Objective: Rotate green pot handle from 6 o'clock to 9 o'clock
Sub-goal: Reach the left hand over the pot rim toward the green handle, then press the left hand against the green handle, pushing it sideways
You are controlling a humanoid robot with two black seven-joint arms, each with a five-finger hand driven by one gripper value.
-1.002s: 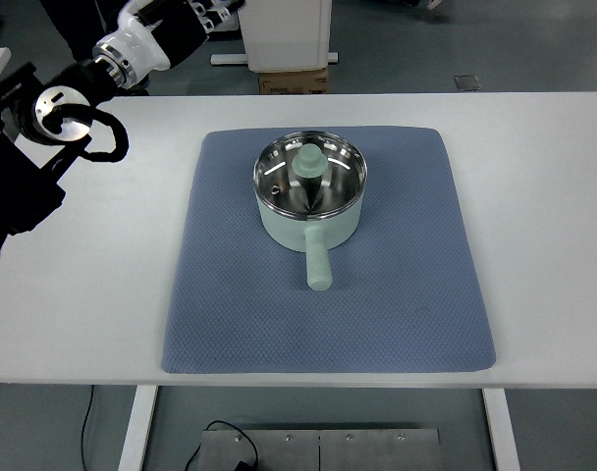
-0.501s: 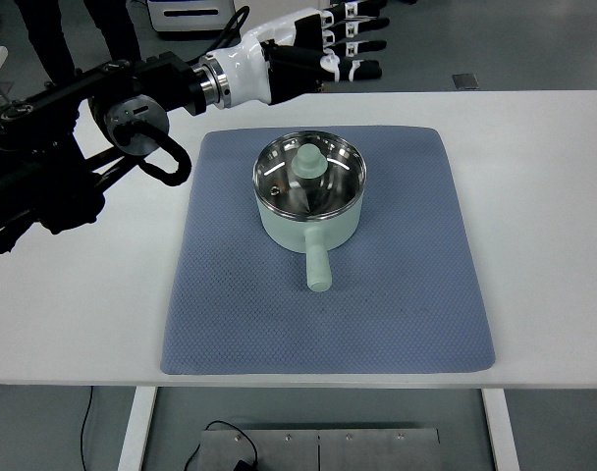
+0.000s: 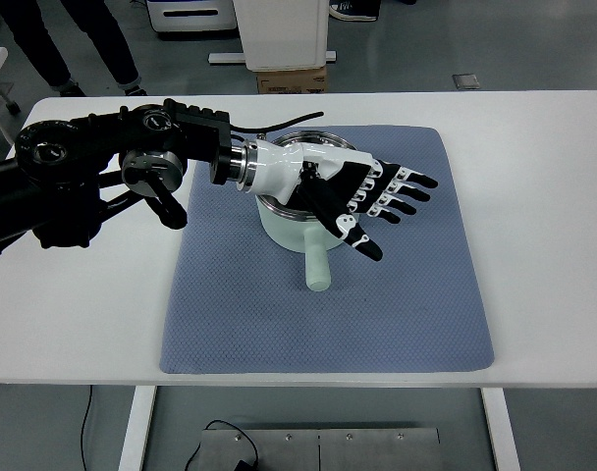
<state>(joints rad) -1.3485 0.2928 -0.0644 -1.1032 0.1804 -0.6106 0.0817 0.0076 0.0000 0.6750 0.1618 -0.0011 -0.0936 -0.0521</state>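
Observation:
A pale green pot [image 3: 285, 228] sits on a blue mat [image 3: 397, 304] in the middle of the white table. Its handle [image 3: 317, 269] points toward the near edge, at 6 o'clock. My left arm reaches in from the left, and its white and black hand [image 3: 362, 196] hovers flat over the pot, hiding most of the rim and the inside. The fingers [image 3: 402, 194] are spread and stretch to the right past the pot, holding nothing. The thumb [image 3: 352, 234] lies just right of the handle's root. The right arm is out of the picture.
The white table [image 3: 544, 216] extends bare on both sides of the mat. A person's legs [image 3: 73, 39] stand beyond the far left corner. A white cabinet and a cardboard box [image 3: 291, 80] stand behind the far edge.
The left hand has swung from beyond the table's far edge down toward me and now lies over the pot. The pot and its handle have not moved.

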